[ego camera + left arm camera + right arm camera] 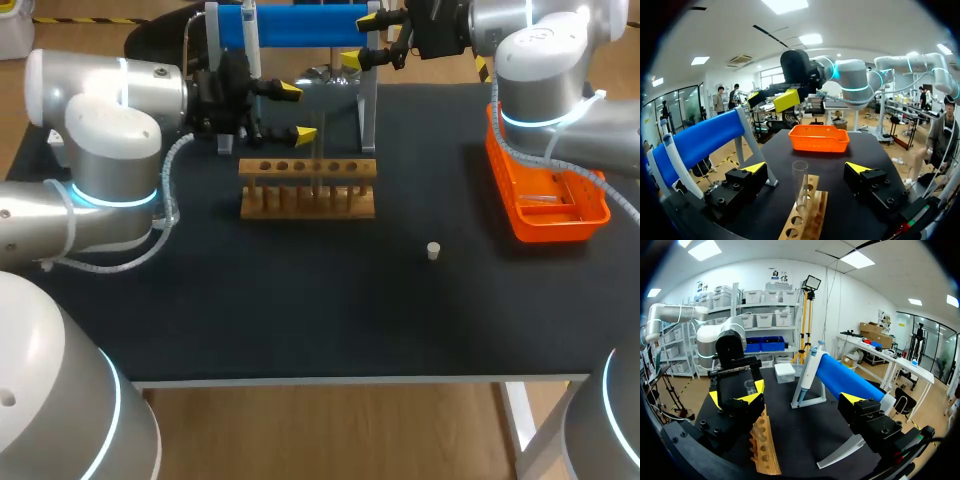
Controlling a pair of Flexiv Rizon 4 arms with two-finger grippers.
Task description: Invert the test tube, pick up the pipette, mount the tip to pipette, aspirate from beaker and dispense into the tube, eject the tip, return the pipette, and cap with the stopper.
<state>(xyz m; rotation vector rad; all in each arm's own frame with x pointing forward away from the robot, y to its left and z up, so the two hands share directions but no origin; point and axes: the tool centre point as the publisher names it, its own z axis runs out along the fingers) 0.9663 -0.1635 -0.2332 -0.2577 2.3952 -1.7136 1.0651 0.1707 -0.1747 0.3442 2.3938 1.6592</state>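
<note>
Left wrist view: tube upright in the rack, lined up between the fingers of the left gripper, maybe just ahead of the tips. Jaws spread wide, no contact with the glass on either side, holding nothing.

Looks like step one, the invert, with the grab not yet made. Next move, probably: ease in a touch, close gently around the tube's upper half, lift straight up out of the hole, then roll the wrist over. Go easy on the squeeze, since it's thin glass and likely slippery.

Head view: right gripper up at the back by the blue stand, also open, nothing between its fingers. Stopper alone on the table, well apart from the rack. Orange tray off at the right edge.
</note>
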